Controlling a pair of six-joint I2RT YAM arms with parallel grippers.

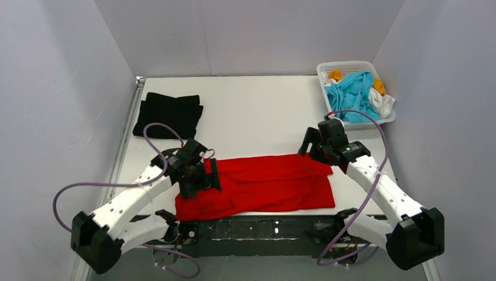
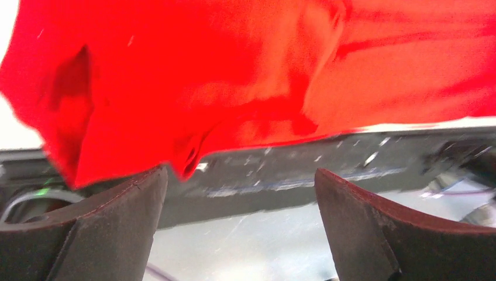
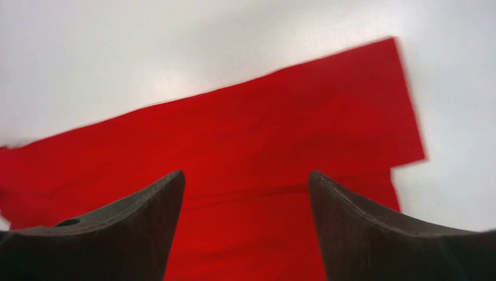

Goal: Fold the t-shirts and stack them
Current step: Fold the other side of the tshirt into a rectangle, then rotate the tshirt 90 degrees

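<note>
- L end effector [image 1: 202,175] [image 2: 241,175]: released, fingers [image 2: 117,222] wide apart, nothing btwn them. Sits over the left end of the red shirt [image 1: 269,184] [image 2: 234,76]. In the wrist view a rumpled edge of the cloth hangs right by one finger; can't tell if it touches.
- R end effector [image 1: 310,146] [image 3: 245,175]: also released, fingers [image 3: 140,216] spread. Sits at the red shirt's [image 3: 263,134] far right corner, cloth below the gap.
- Red shirt: long folded band w/ a layer doubled over on the right side, flat on the bench [image 1: 257,111], near edge, btwn the two arms.
- Black shirt [image 1: 169,114]: folded, beyond the red shirt's left end, well apart from it.
- Basket [image 1: 349,65]: white, beyond the red shirt's right end, at the bench's far corner.
- In the basket: cyan shirt [image 1: 354,93] on top, w/ white shirt [image 1: 383,104] and orange-yellow shirt [image 1: 335,75] showing around it.
</note>
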